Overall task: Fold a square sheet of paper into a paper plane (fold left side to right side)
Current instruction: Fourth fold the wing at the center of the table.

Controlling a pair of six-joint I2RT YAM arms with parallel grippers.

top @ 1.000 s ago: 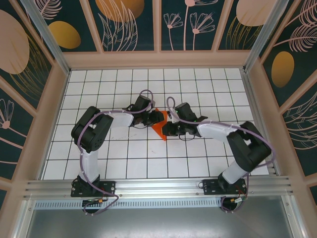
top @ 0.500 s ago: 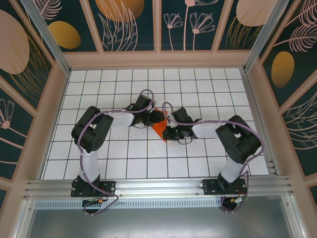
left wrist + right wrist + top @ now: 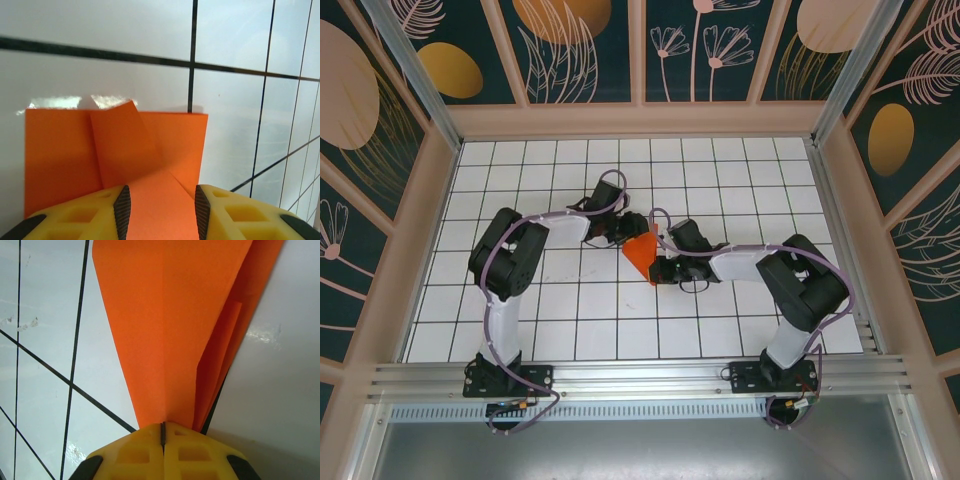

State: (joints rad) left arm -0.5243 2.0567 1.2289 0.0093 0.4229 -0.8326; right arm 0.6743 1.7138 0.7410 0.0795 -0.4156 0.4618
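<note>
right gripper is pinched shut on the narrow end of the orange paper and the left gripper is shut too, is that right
Not quite. The right gripper is pinched shut on the narrow end of the orange paper, but the left gripper is not shut. The left wrist view shows its jaws standing apart, with the paper running between them.

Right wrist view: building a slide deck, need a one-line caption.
Right gripper shut on the narrow end of the creased orange paper, over the white grid table.
</note>
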